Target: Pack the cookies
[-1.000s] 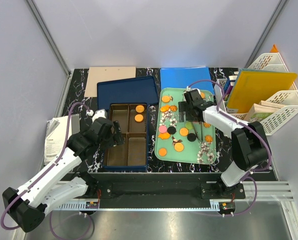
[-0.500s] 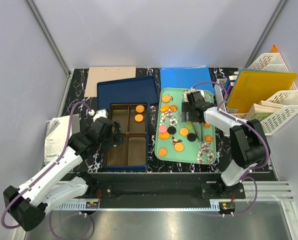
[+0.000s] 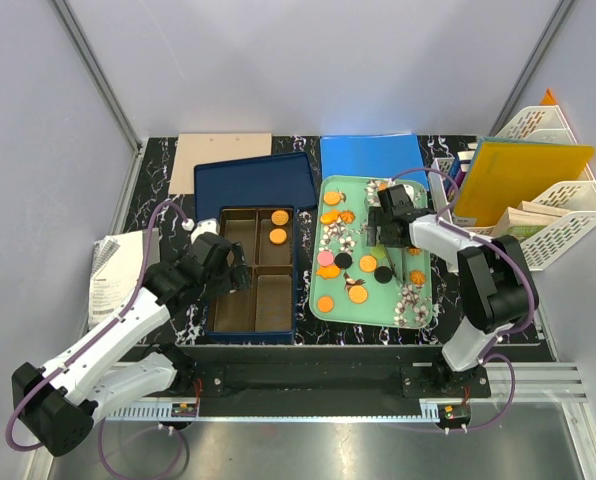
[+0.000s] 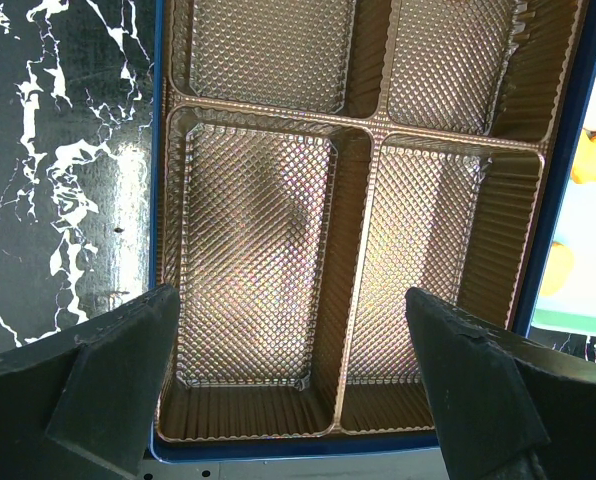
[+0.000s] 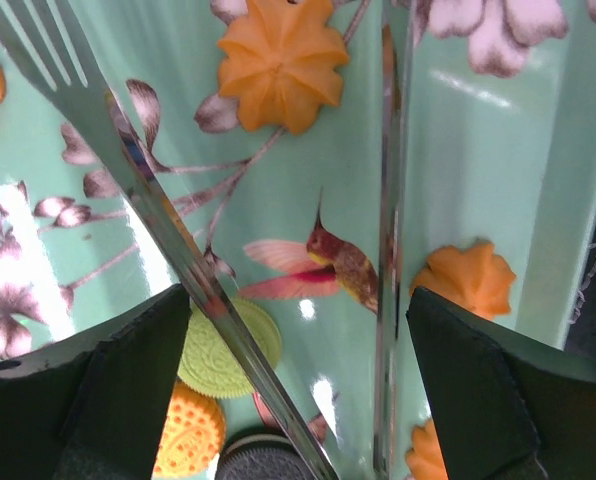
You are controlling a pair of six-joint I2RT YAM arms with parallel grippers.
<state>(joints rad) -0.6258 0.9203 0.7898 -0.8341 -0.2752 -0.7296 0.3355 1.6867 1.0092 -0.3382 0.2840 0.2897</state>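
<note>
The cookies lie on the mint-green tray [image 3: 419, 303]: orange ones [image 3: 325, 303], a pink one [image 3: 325, 258] and black ones [image 3: 383, 273]. Two orange cookies [image 3: 278, 226] sit in the far right compartment of the gold divider tray [image 3: 255, 272]. My right gripper [image 3: 376, 236] is open and empty low over the green tray. In the right wrist view it [image 5: 298, 400] straddles a fork [image 5: 128, 170] and a knife [image 5: 388, 200], with a green cookie [image 5: 218, 350], an orange one [image 5: 188, 432] and a black one [image 5: 260, 466] by its left finger. My left gripper [image 3: 234, 275] is open and empty above empty gold compartments [image 4: 253, 260].
The gold tray sits in a blue box [image 3: 300, 290] with its blue lid [image 3: 253, 180] behind it. Flower-shaped orange cookies [image 5: 278, 60] lie on the green tray. A blue folder [image 3: 368, 155], white file racks [image 3: 548, 200] and a paper booklet [image 3: 113, 270] ring the work area.
My left gripper has stayed still over the gold tray. My right gripper has eased a little toward the near side over the green tray. Nothing was picked up.
</note>
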